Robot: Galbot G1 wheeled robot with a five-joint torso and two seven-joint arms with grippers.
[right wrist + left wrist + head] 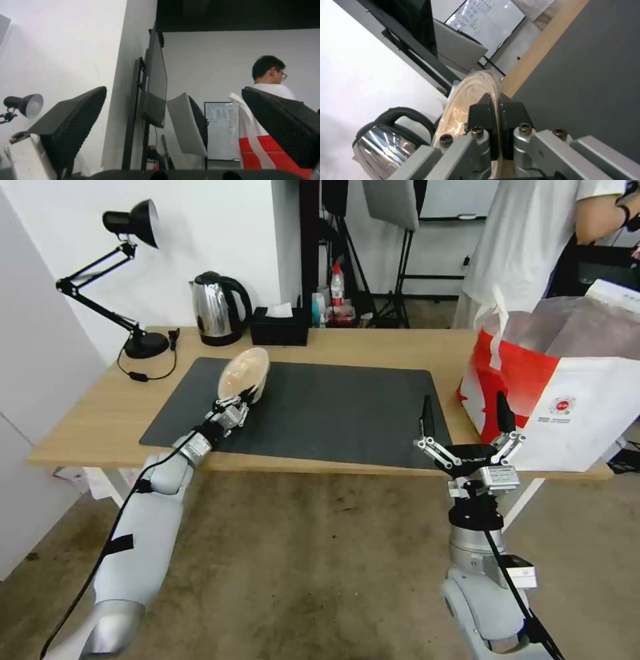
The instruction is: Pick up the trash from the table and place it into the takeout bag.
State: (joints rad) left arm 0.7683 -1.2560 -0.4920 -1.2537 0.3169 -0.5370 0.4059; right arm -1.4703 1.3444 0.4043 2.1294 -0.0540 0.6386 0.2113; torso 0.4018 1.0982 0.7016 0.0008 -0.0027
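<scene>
gripping the rim of the beige paper-pulp bowl (244, 372), the left gripper (235, 402) holds it tipped up on edge over the far left corner of the dark grey mat (333, 407), its hollow facing left. in the left wrist view the black fingers (482, 113) are clenched on either side of the thin rim of the bowl (471, 92), with the steel kettle (381, 147) beyond it. farther left on the table (100, 407) stands a black desk lamp (127, 253), and along the far edge sit the kettle (217, 308) and a black tissue box (280, 327). to the right, the right gripper (465, 423) hangs at the table's near edge, pointing up, jaws spread wide and grasping nothing. just right of it the takeout bag (567, 400) stands on the table's right end, mouth open, a white strap handle (497, 330) hanging over its red panel.
</scene>
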